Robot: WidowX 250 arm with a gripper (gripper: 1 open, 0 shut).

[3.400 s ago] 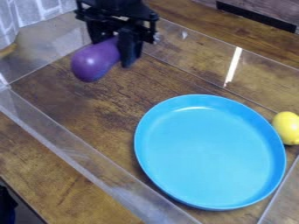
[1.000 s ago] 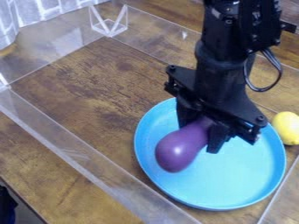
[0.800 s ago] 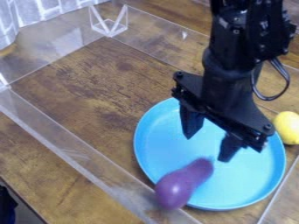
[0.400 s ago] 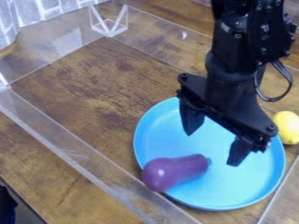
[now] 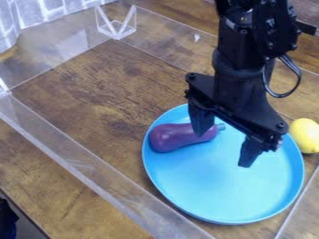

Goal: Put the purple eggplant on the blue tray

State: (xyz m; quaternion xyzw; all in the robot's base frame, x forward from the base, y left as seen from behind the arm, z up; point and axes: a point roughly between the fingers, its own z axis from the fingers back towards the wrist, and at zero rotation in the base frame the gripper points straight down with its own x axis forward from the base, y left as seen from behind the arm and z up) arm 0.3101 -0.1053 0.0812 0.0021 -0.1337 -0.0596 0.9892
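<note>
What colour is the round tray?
The tray is bright blue; the camera view shows it best.

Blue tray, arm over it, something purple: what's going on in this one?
The robot arm is putting the purple eggplant on the blue tray. At this moment the eggplant lies on the tray, near its rim, out of the grip. The gripper hangs over the tray with its fingers spread and nothing between them. A yellow fruit-like thing sits beside the tray.
</note>
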